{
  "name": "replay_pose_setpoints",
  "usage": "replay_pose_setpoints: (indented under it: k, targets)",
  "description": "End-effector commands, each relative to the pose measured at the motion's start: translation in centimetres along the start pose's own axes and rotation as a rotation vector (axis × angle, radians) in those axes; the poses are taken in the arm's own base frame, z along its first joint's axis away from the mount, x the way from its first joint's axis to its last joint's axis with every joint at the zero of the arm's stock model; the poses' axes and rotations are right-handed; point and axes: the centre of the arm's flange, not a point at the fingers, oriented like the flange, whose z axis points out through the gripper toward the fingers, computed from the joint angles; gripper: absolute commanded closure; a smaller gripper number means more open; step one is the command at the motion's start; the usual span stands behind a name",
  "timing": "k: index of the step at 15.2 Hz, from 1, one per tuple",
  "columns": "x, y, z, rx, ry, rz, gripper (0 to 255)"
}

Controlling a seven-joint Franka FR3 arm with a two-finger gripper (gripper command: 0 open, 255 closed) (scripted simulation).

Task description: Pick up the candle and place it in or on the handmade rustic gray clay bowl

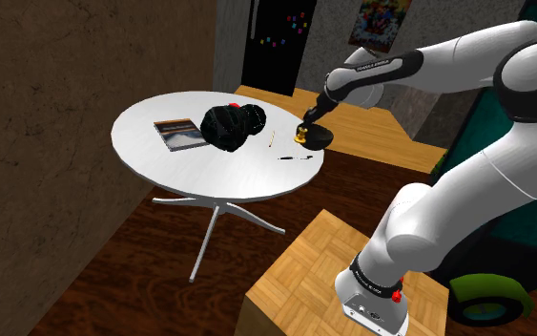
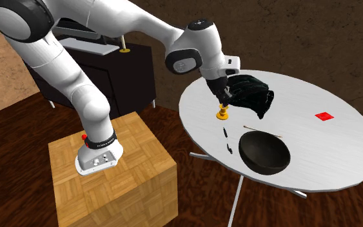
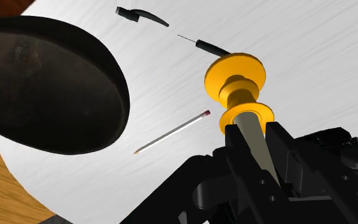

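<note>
The candle [image 3: 257,141] is a pale grey stick standing in a yellow holder [image 3: 236,81] on the white round table [image 3: 323,57]. My gripper [image 3: 255,130] is shut on the stick, its black fingers [image 3: 236,159] clasping it just above the holder. I cannot tell whether the holder's base touches the table. The bowl [image 3: 44,83] is dark and round and sits at the table's edge beside the candle. In the second exterior view the gripper [image 2: 224,103] comes down onto the candle [image 2: 222,114], with the bowl [image 2: 264,153] nearer the camera. The shoulder view has the gripper [image 1: 306,124] next to the bowl [image 1: 320,137].
A black crumpled lump [image 2: 247,93] lies just behind the candle. A pencil [image 3: 171,132] and two dark pens [image 3: 142,14] lie between the candle and the bowl. A book [image 1: 180,134] and a red square [image 2: 324,117] lie farther off. A wooden stand [image 2: 109,174] holds my base.
</note>
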Motion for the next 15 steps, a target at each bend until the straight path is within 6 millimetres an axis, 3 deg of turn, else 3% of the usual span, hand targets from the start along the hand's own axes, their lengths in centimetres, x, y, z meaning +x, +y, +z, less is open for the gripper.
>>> replay_pose_setpoints:
  k: [1,8,15]
  targets:
    - [0.5,-0.1,-0.9,0.0,0.0,0.0,255]
    - [2.0,0.0,-4.2,0.0,0.0,0.0,255]
    - [3.7,9.0,-3.6,0.0,0.0,0.0,255]
